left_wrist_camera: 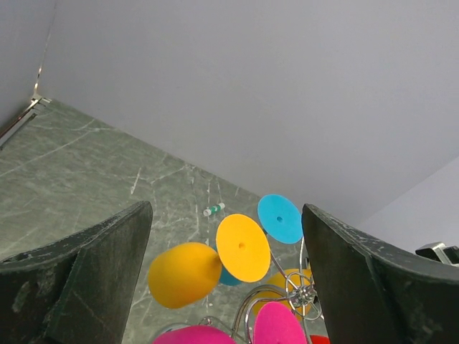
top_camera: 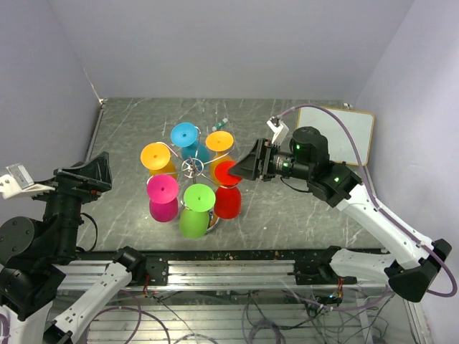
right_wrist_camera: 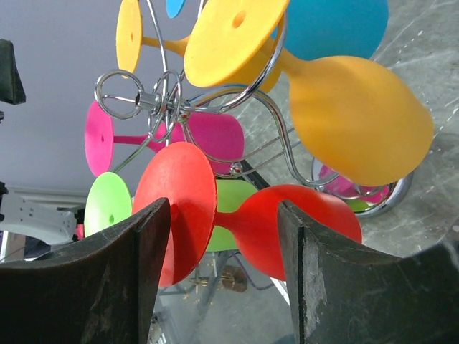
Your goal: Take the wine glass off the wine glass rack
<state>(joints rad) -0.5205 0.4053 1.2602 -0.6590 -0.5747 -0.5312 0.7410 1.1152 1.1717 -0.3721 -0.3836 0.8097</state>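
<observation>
The chrome wine glass rack point(top_camera: 191, 168) stands mid-table with six coloured plastic wine glasses hanging upside down from its hooks: blue point(top_camera: 185, 134), orange point(top_camera: 219, 141), yellow point(top_camera: 155, 155), pink point(top_camera: 163, 188), green point(top_camera: 199, 198) and red point(top_camera: 228, 202). My right gripper point(top_camera: 242, 170) is open at the red glass. In the right wrist view its fingers point(right_wrist_camera: 222, 265) stand either side of the red foot point(right_wrist_camera: 179, 208), one at its outer face and the other on the bowl point(right_wrist_camera: 308, 222) side. My left gripper point(top_camera: 92, 172) is open and empty, well left of the rack; it faces the yellow glass point(left_wrist_camera: 183, 272).
A white board point(top_camera: 337, 132) lies at the back right. A small marker point(top_camera: 220, 123) lies behind the rack and shows in the left wrist view point(left_wrist_camera: 214, 209). The rack's round base point(right_wrist_camera: 391, 201) sits on the table. Grey walls enclose the table; a metal rail point(top_camera: 229, 269) runs along the near edge.
</observation>
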